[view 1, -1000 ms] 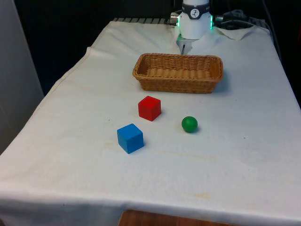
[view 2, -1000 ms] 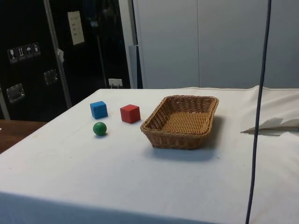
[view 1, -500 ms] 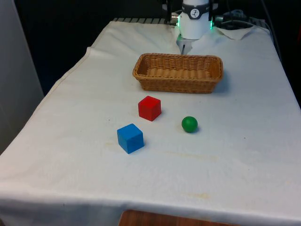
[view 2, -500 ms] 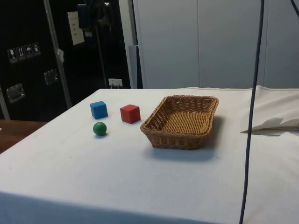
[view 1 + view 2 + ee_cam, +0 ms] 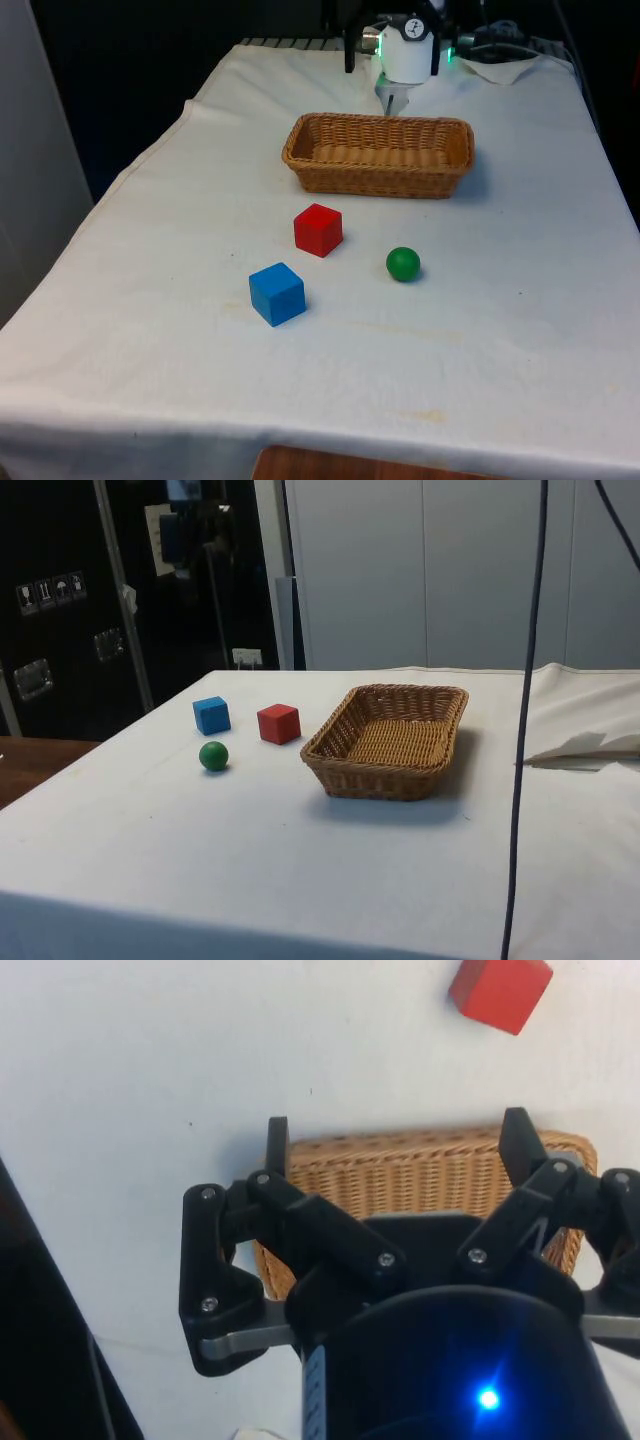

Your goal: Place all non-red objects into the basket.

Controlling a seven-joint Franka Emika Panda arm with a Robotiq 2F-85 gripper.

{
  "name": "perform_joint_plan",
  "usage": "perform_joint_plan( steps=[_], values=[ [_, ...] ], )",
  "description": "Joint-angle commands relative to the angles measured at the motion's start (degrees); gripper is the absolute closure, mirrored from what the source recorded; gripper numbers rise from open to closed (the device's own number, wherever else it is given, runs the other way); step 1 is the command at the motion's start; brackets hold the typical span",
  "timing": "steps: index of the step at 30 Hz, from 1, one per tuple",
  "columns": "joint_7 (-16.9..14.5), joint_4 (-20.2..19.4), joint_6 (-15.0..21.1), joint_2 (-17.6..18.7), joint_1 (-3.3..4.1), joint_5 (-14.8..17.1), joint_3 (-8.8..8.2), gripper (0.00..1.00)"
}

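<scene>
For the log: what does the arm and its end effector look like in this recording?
The arm is white and rounded, with green lights glowing at its sides. The end effector is black, built of bolted linkage bars with silver screw heads, ending in two short black fingers. A dark cable hangs in the side view.

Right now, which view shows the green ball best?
The front view: the green ball lies in the open on the cloth, apart from the red cube and the blue cube. The side view has it farther off, near both cubes.

Lab: cloth-draped table (image 5: 250, 860), dark cabinets (image 5: 60, 600).
</scene>
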Motion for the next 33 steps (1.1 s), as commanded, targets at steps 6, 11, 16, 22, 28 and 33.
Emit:
perform_joint_plan(
  steps=[6,11,16,22,28,33],
  values=[
    [0.86,1.55,0.97,2.41,-0.17,0.52,-0.23,0.0],
    [1.49,2.46,1.78,3.95,-0.29,0.63,-0.52,0.0],
    [2.35,2.98,2.69,5.27,-0.34,0.74,-0.74,0.0],
    [3.72,3.15,4.47,6.88,-0.46,0.86,-1.09,0.0],
    [4.87,3.15,6.19,8.19,-0.63,1.09,-1.26,0.0],
    [5.56,2.92,7.16,8.82,-0.63,0.8,-1.43,0.0]
  ],
)
